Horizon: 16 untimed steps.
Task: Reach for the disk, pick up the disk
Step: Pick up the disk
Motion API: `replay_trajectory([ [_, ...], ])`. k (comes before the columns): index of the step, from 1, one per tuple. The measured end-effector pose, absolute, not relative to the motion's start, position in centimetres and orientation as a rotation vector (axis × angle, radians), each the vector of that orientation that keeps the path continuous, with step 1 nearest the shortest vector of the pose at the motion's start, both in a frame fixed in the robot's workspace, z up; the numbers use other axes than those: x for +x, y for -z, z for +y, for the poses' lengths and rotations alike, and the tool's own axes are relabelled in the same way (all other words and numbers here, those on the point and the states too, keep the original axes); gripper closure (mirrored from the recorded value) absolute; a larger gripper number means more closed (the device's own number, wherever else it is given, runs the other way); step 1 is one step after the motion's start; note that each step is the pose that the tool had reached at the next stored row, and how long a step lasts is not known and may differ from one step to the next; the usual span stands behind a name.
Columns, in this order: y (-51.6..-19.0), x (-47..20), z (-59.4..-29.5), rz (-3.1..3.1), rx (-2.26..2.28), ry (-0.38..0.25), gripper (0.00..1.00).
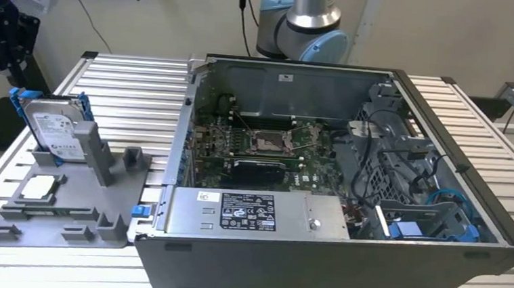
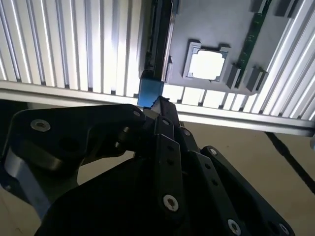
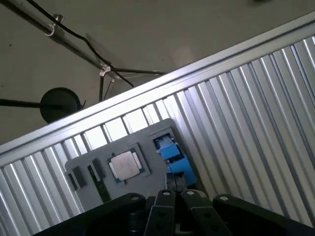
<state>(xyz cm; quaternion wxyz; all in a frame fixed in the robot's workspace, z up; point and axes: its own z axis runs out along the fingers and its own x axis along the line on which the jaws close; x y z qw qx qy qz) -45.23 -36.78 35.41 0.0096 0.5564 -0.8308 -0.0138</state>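
- Pincer [image 2: 160,102], black and built of bolted metal links, is hanging over the corner of the desk at the exterior view's left, higher than the disk and apart from it.
- Its fingertips are meeting at a point in both wrist views, so it is closed and gripping nothing.
- In the second wrist view its tip is pointing down at the blue end of the disk's bracket, without touching it.
- The flat rectangular silver metal disk [image 1: 54,128], with a white printed label and a blue plastic bracket around it, is standing upright on its edge in a slot of the grey plastic holder tray [image 1: 98,207].
- That tray is lying on the slatted aluminium desk [image 1: 133,94], near the desk's edge at the exterior view's left.
- A small square silver chip [image 1: 41,187] is sitting flat in a recess of the same tray, near the disk but not touching it.
- A large dark grey metal computer case [image 1: 321,271] is lying open on the desk just beside the tray, on the exterior view's right, showing its green board and cables.
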Motion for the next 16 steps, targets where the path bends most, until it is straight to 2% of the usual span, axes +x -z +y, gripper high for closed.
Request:
replay_trajectory([
  [16,-35.27,-45.23,-36.78,-2.345,2.066,0.032,1.0],
])
